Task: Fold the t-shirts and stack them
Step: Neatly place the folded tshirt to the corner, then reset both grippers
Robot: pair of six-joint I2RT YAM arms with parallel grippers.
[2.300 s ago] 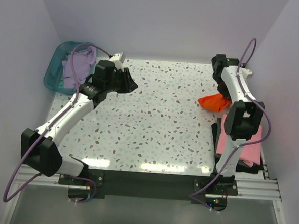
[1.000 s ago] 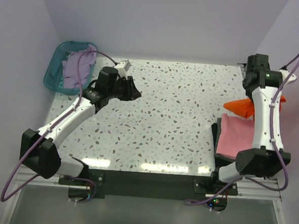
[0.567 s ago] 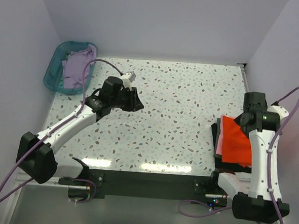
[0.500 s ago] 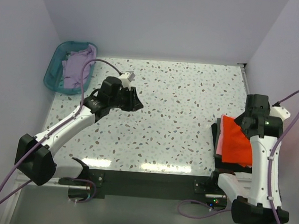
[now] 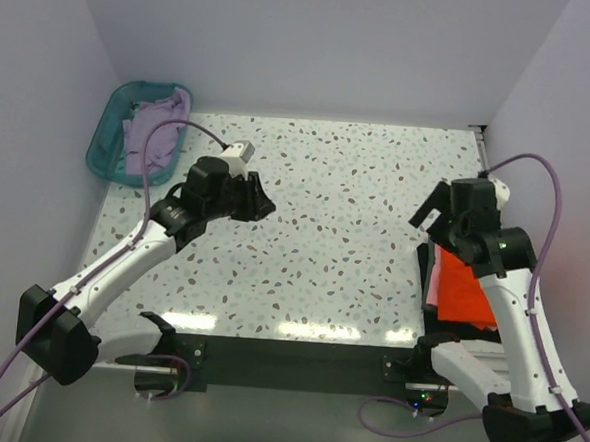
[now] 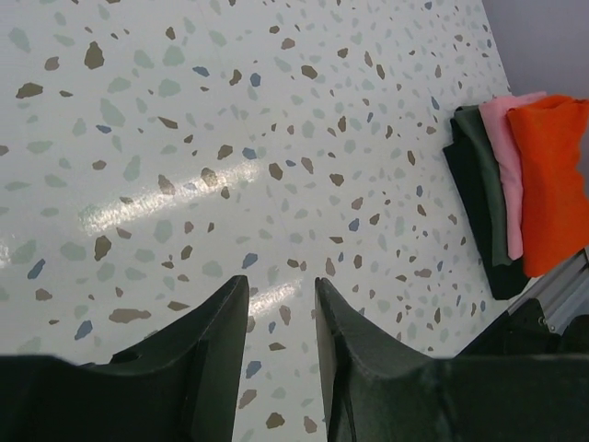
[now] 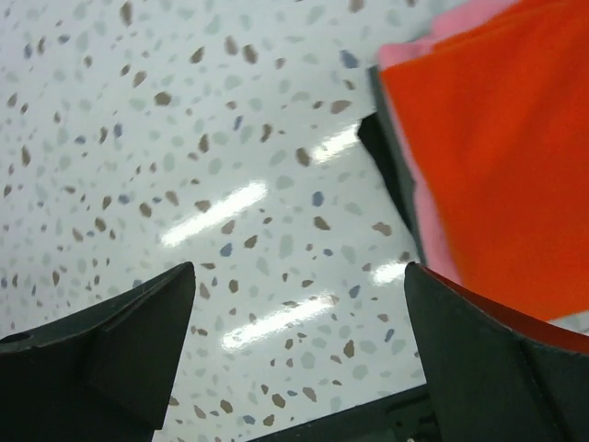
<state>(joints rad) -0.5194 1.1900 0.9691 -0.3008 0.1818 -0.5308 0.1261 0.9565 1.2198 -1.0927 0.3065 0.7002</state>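
Note:
The folded orange-red t-shirt (image 5: pixel 461 288) lies on top of the light pink t-shirt (image 6: pixel 509 157) in a stack at the table's right edge, with a dark cloth (image 6: pixel 479 198) underneath. My right gripper (image 5: pixel 433 213) hovers just left of the stack, jaws wide open and empty. The right wrist view shows the orange-red t-shirt (image 7: pixel 502 138) lying free beside the right gripper (image 7: pixel 299 269). The pale lavender t-shirt (image 5: pixel 152 132) sits crumpled in the basket. My left gripper (image 5: pixel 259 197) hangs over bare table left of centre. In its wrist view the left gripper (image 6: pixel 281 287) is partly open, holding nothing.
A teal plastic basket (image 5: pixel 98 152) stands at the far left corner. White walls close in the table on three sides. A metal rail (image 5: pixel 297 356) with both arm bases runs along the near edge. The speckled tabletop (image 5: pixel 345 214) lies between the arms.
The right gripper carried the orange-red t-shirt down onto the pink one, let it go, opened wide and drew back to the left. The left arm shifted slightly.

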